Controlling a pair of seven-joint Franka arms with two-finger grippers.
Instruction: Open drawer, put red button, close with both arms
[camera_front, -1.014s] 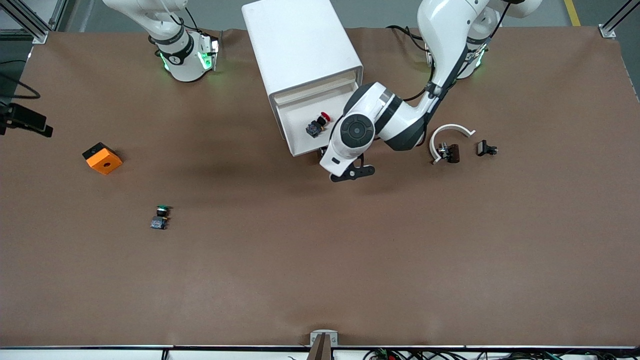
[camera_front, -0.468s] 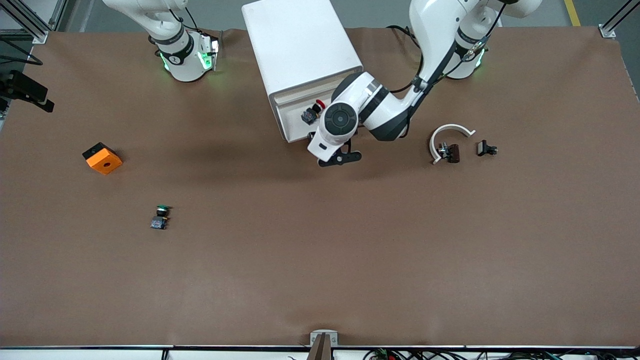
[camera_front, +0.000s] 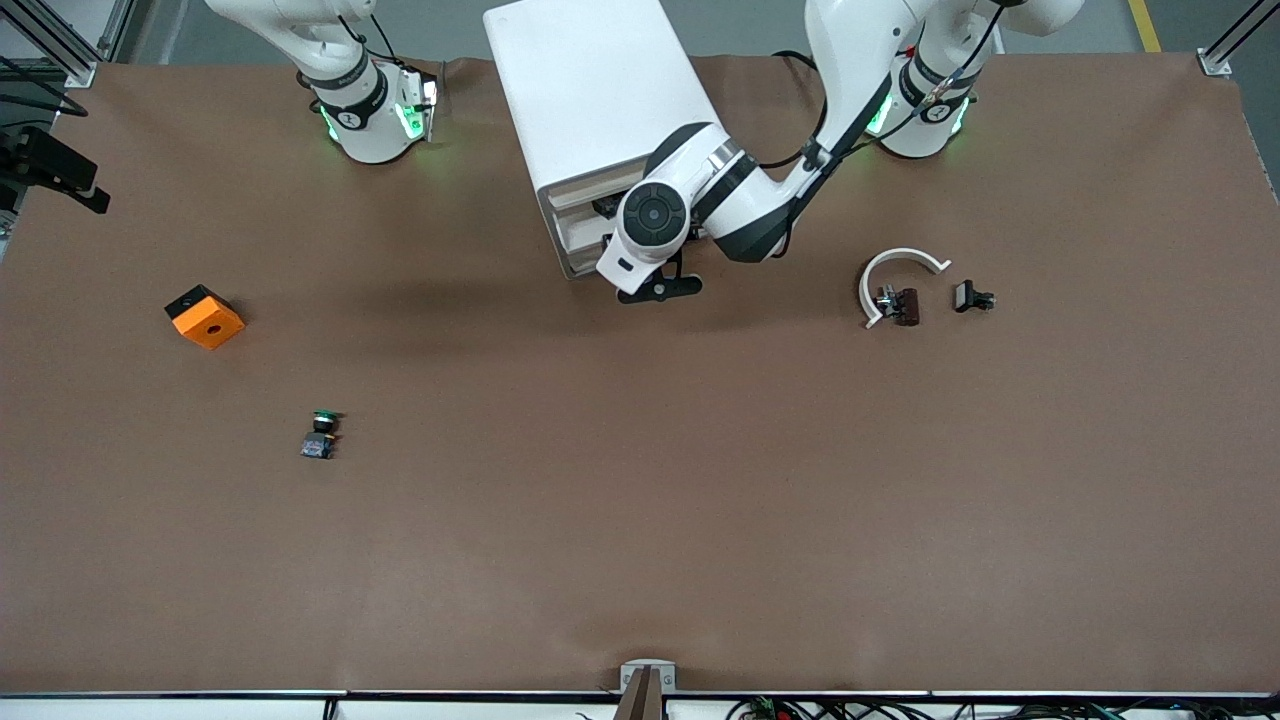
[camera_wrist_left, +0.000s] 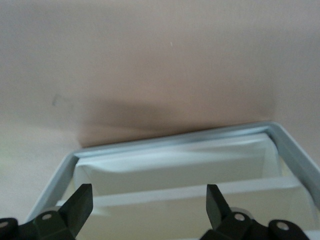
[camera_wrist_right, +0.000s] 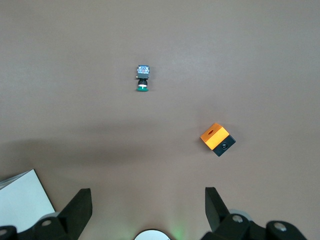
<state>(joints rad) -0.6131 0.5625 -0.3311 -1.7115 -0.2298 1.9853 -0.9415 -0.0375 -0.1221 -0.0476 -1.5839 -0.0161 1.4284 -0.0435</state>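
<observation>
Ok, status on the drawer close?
Left hand open at the drawer front. Right hand open, waiting high over its end of the table. Drawer nearly in; red button not visible. Nothing blocking it.

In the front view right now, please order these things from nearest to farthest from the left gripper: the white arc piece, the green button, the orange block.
The left gripper is at the drawer front.
1. White arc piece, toward the left arm's end of the table.
2. Green button, toward the right arm's end, nearer to the front camera.
3. Orange block, farthest toward the right arm's end.
</observation>
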